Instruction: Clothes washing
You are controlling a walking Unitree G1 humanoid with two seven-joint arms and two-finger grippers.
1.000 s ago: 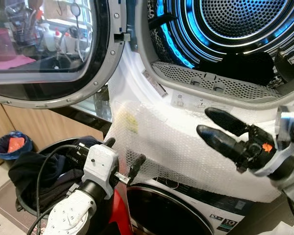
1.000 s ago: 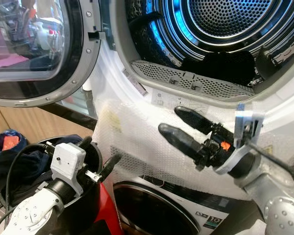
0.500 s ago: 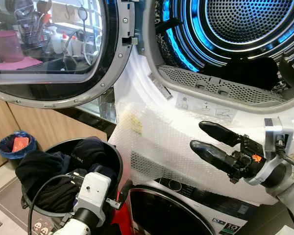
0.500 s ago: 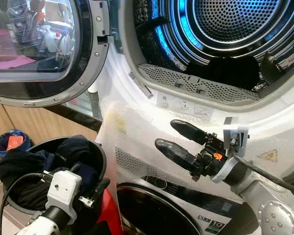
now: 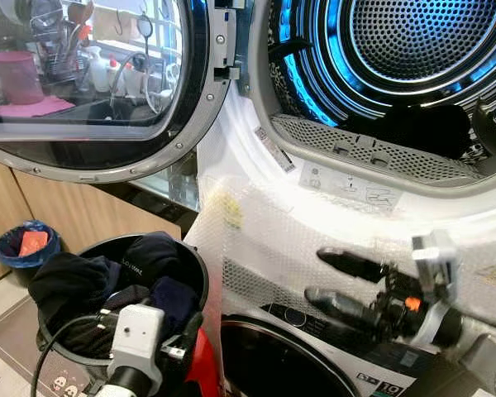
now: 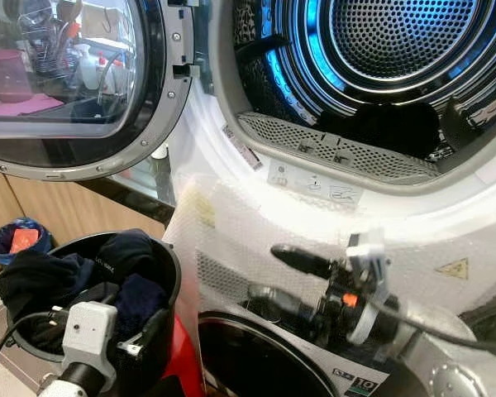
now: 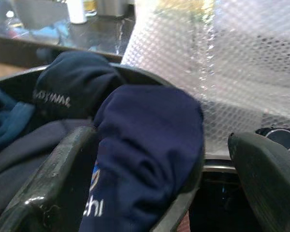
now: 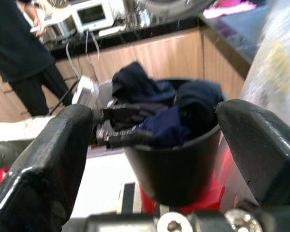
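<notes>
While the upper machine's round door [image 5: 91, 91] stands swung wide at 10 o'clock in the head views, its drum [image 5: 413, 58] glows blue at 1 o'clock, with a dark garment [image 5: 422, 128] lying at the drum's bottom just behind the perforated lint grille [image 5: 372, 149]. Bubble wrap [image 5: 264, 240] covers the white front panel below the opening, and under it sits the dark door of a lower machine [image 5: 281, 364].

At 7 o'clock a black laundry basket [image 5: 200, 273] stands on a red stand beside the machines, heaped with dark navy clothes [image 5: 107, 281]; one piece bears white lettering. The left hand [image 5: 182, 335] hangs at the basket's near rim at 6 o'clock, its two black fingers apart; the left wrist view shows the fingers [image 7: 53, 179] spread on either side of a navy fold [image 7: 150, 145], not closed on it. Whether they touch the cloth I cannot tell.

The right hand [image 5: 331, 281] is held at 4 o'clock in front of the bubble-wrapped panel, blurred, its fingers parted and pointing toward the basket, holding nothing. The right wrist view looks between those fingers at the basket [image 8: 174, 169] and the left hand [image 8: 121, 125] beside it.

A small blue bin [image 5: 21, 248] stands at 8 o'clock by the wooden cabinets. A person in dark clothing [image 8: 24, 53] stands further back in the right wrist view.
</notes>
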